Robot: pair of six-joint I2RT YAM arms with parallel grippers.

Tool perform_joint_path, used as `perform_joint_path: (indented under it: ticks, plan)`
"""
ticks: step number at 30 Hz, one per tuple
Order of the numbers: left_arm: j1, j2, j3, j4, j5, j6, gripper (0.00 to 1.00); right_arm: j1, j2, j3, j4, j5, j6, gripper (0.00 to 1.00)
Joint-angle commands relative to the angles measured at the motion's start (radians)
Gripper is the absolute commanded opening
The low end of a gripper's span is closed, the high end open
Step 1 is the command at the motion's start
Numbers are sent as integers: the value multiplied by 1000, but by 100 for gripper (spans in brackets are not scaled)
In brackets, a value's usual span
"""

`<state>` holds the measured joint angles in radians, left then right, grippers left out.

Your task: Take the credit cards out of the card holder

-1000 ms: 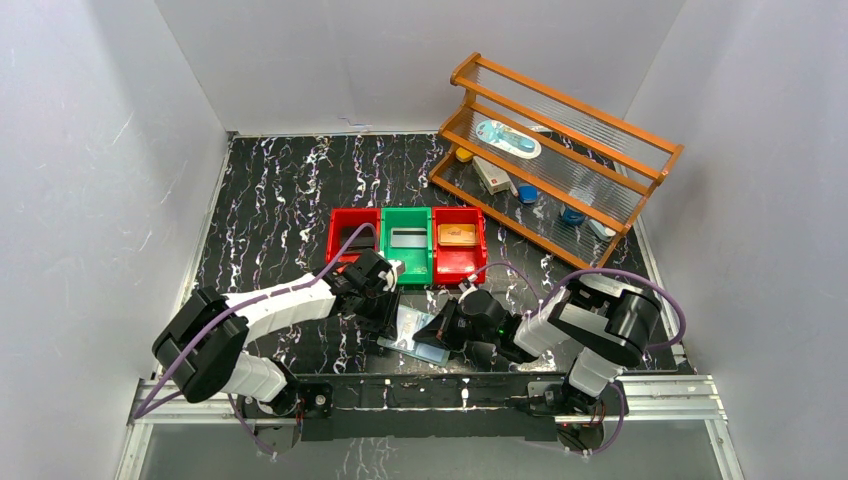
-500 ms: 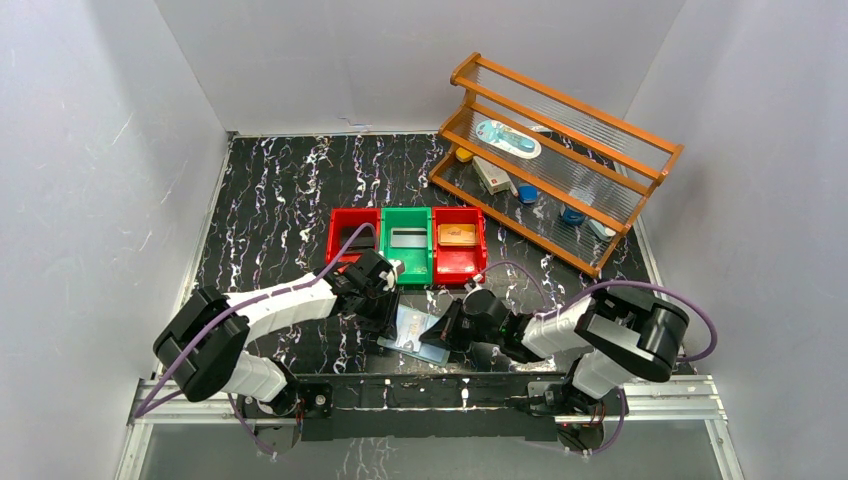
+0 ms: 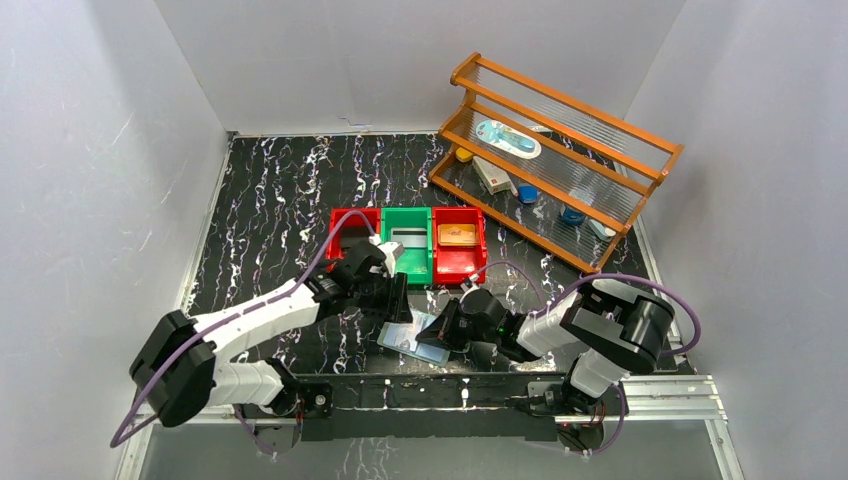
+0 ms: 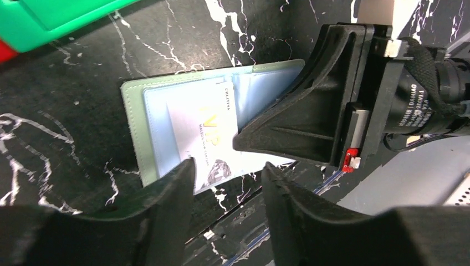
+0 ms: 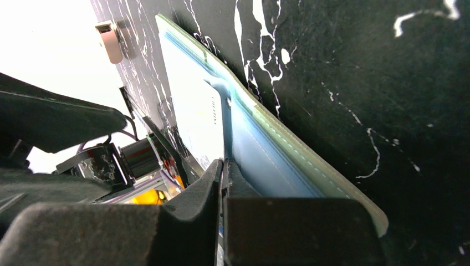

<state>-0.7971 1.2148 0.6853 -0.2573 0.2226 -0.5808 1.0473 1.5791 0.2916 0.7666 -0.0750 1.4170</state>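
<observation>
Card holder [image 4: 132,133] lies open and flat on the dark marbled surface [image 4: 66,127], right under your left gripper [image 4: 227,166], with the pale blue sleeves facing up. A white card [image 4: 202,130] with gold lettering sits in the sleeves, and its near end shows through the gap between your left fingers. Your left gripper is spread, with nothing between its fingers; it hangs above the holder, not touching it as far as the wrist view shows.

Your right gripper [image 5: 223,166] comes in from the opposite side, fingers pressed together, tips down on the holder's sleeves just beside the white card's edge. I cannot tell whether a sleeve edge is caught between them. Seen from the right wrist, the holder stretches away ahead of the fingertips, with its sage-green cover edge on the outer side. A small pale clip [image 5: 111,40] lies on the surface past the holder's far end.

From above, the two grippers face each other over the holder, close but apart. Beyond your left gripper are three bins in a row: a green bin [image 3: 418,262] holding a grey card [image 3: 405,238], a red bin [image 3: 462,268] on its right holding a tan-gold card [image 3: 458,235], and another red one on its left, partly hidden by the arm's cable. A wooden rack [image 3: 560,110] stands well beyond your right gripper.
</observation>
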Motion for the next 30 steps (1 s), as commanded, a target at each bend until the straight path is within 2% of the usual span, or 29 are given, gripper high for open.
perform_joint_path:
  ticks: [1, 8, 17, 20, 22, 30]
  plan:
    - [-5, 112, -5, 35, 93, 6, 42, 2, 22, -13, -67, 25, -33, 9]
    - [-5, 149, -37, 15, 60, 20, 40, 2, 13, -31, -17, 23, -35, 11]
    - [-5, 170, -70, 7, 57, 22, 36, 1, -4, -36, 17, 53, -30, 29]
    - [-5, 166, -74, 4, 51, 21, 35, 0, -4, -29, 16, 65, -34, 30]
    - [-5, 161, -71, -7, 44, 24, 35, 0, -4, -23, 11, 67, -38, 29]
    - [-5, 113, -37, -81, -10, 44, 35, 0, -50, -54, -38, 88, -37, 12]
